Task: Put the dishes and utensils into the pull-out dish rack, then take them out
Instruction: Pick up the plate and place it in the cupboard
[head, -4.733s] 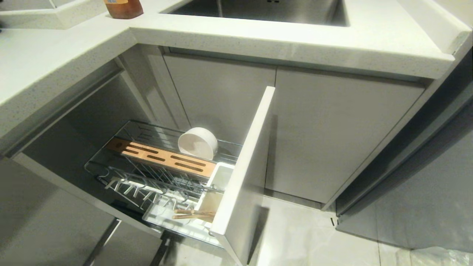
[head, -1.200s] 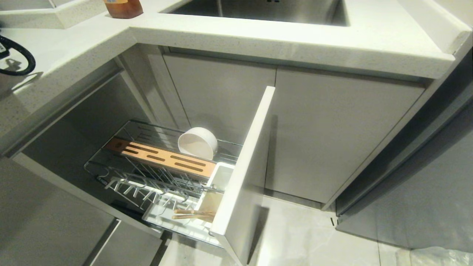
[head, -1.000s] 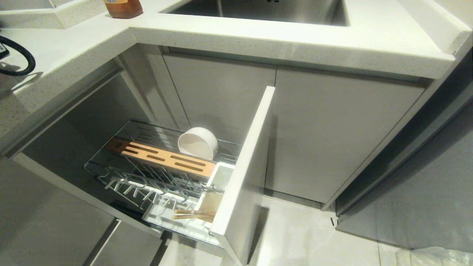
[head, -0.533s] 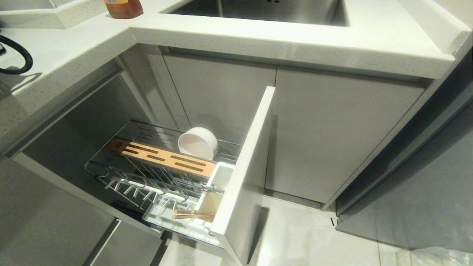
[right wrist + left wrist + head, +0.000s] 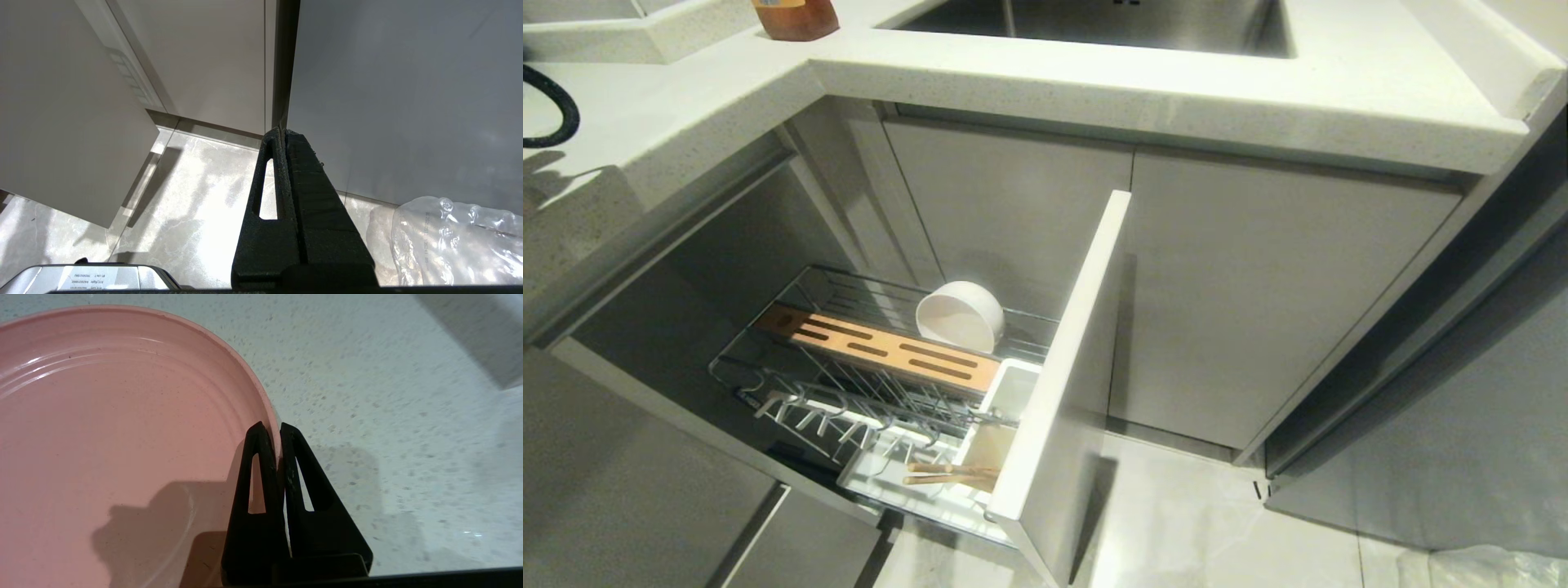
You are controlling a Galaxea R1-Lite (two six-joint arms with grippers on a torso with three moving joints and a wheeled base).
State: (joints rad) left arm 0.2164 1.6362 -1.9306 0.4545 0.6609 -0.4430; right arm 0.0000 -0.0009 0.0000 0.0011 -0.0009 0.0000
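While the left gripper [image 5: 273, 430] pinches the rim of the pink plate [image 5: 114, 428] on the speckled counter [image 5: 388, 416], the bowl [image 5: 960, 317] and chopsticks [image 5: 947, 474] sit in the pulled-out rack [image 5: 768, 384]; right gripper [image 5: 282, 132] pressed together above the floor [image 5: 196, 212].

My way down into the dish rack [image 5: 768, 384] is open above its wires; the bowl [image 5: 960, 317] blocks the back corner beside the front panel [image 5: 1066, 367].

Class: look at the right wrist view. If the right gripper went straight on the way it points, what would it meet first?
Probably the grey cabinet front ahead of the shut right gripper, near its vertical seam; depth is unclear, and nothing shows in between.
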